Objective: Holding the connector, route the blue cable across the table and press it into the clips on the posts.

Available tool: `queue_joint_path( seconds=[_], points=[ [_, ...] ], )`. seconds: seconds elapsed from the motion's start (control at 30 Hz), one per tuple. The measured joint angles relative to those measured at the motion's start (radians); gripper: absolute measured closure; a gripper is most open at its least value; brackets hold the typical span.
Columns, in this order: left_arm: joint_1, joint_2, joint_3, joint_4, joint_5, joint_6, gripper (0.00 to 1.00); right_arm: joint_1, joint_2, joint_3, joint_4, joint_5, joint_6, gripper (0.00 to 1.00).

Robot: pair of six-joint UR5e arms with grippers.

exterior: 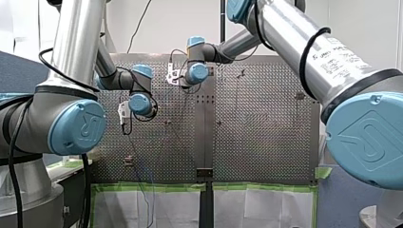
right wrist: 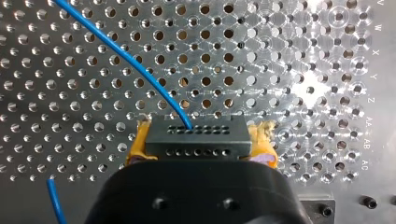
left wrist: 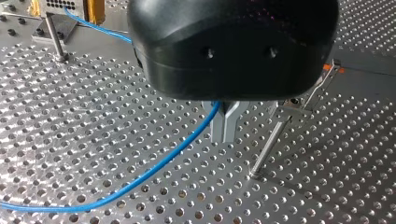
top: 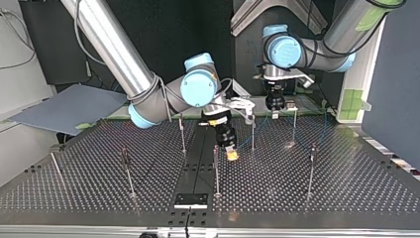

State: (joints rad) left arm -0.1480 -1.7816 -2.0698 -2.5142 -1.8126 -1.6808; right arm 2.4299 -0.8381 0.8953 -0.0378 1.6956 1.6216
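Two grippers, both closed: our right gripper [right wrist: 201,140] clamps connector [right wrist: 196,133] between yellow pads, cable [right wrist: 140,63] running ahead over table [right wrist: 70,100]; our left gripper [left wrist: 226,127] fingers pinch cable, post [left wrist: 268,149] just beside.

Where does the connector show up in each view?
Front view: cannot make it out.
Top view: mid-table, in my right gripper.
Left wrist view: connector beyond a post, between yellow pads.
Right wrist view: between own fingers.
Shared landmark: blue cable leaving it.

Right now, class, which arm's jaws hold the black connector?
My right gripper: its yellow-padded jaws clamp the black connector; my left gripper grips only the blue cable.
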Motion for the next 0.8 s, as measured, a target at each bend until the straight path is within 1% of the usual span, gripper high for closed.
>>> queue_joint_path(
  seconds=[0.37, 0.7, 0.8],
  points=[
    [0.011, 0.001, 0.005, 0.017, 0.000, 0.006, 1.00, 0.000, 0.000, 0.000, 0.000, 0.000, 0.000, 1.00],
    [0.005, 0.014, 0.052, 0.018, 0.005, 0.016, 1.00, 0.000, 0.000, 0.000, 0.000, 0.000, 0.000, 1.00],
    [0.002, 0.015, 0.057, 0.016, 0.005, 0.014, 1.00, 0.000, 0.000, 0.000, 0.000, 0.000, 0.000, 1.00]
  ],
)
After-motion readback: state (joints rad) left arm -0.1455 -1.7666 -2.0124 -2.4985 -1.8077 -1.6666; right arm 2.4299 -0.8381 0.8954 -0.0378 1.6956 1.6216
